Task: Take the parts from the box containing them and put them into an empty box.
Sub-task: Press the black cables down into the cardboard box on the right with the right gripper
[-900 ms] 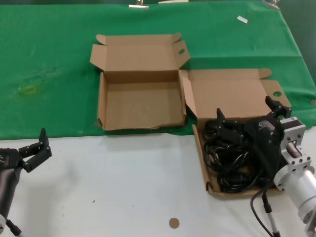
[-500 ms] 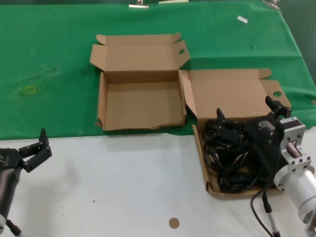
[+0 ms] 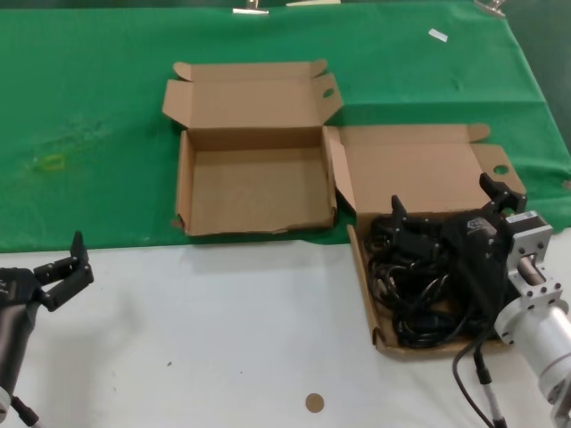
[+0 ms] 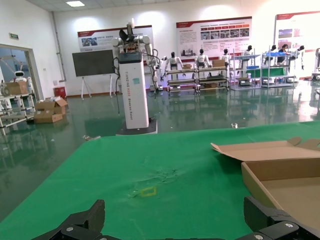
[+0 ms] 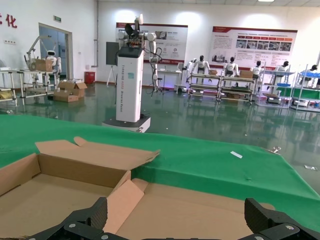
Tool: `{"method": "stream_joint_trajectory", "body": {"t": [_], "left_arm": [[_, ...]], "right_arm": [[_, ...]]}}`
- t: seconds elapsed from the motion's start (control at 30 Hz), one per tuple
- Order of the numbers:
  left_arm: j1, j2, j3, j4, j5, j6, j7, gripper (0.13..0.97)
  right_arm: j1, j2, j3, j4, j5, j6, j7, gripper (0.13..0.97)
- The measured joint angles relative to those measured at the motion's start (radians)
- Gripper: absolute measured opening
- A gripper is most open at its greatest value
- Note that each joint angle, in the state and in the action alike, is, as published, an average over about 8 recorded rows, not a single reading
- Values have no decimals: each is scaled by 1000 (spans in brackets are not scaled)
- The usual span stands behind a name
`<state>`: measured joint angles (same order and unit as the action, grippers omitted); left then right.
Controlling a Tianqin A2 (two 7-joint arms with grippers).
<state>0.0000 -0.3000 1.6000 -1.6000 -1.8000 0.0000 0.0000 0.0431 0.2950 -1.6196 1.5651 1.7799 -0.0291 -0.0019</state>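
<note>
Black coiled parts (image 3: 419, 290), tangled, filling brown box (image 3: 361, 267)

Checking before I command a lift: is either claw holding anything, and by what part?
Nothing held. The right claw is open above the black coiled power cords; the left claw is open over the white table.

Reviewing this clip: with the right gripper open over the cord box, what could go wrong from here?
1. The parts lie as one tangled heap, so the right gripper may drag up several cords at once.
2. The full box overhangs onto the white table beside the empty box; a snagged cord might tug it.
3. Its upright ear flap stands between the boxes and could catch a trailing plug.

The left gripper waits open, far off.
</note>
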Motion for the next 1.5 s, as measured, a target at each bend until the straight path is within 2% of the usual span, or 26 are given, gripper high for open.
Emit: {"method": "stream_joint_trajectory", "body": {"t": [0.6,0.87,0.9,1.13,1.2,1.47,1.5], "left_arm": [[0,0,0,0,0,0,0,919],[0,0,0,0,0,0,0,800],[0,0,0,0,0,0,0,800],[0,0,0,0,0,0,0,634],[0,0,0,0,0,0,0,610],[0,0,0,0,0,0,0,389],[0,0,0,0,0,0,0,389]], "right_arm": [[-1,1,-1,1,-1,2,0,966],[-6,38,-37,18,22,42,5,966],[-6,49,-47,22,31,53,5,966],[2,172,-154,58,150,147,-21,966],[8,219,-190,71,197,174,-35,966],[44,431,-334,124,376,235,-78,966],[49,457,-350,129,393,236,-81,966]]}}
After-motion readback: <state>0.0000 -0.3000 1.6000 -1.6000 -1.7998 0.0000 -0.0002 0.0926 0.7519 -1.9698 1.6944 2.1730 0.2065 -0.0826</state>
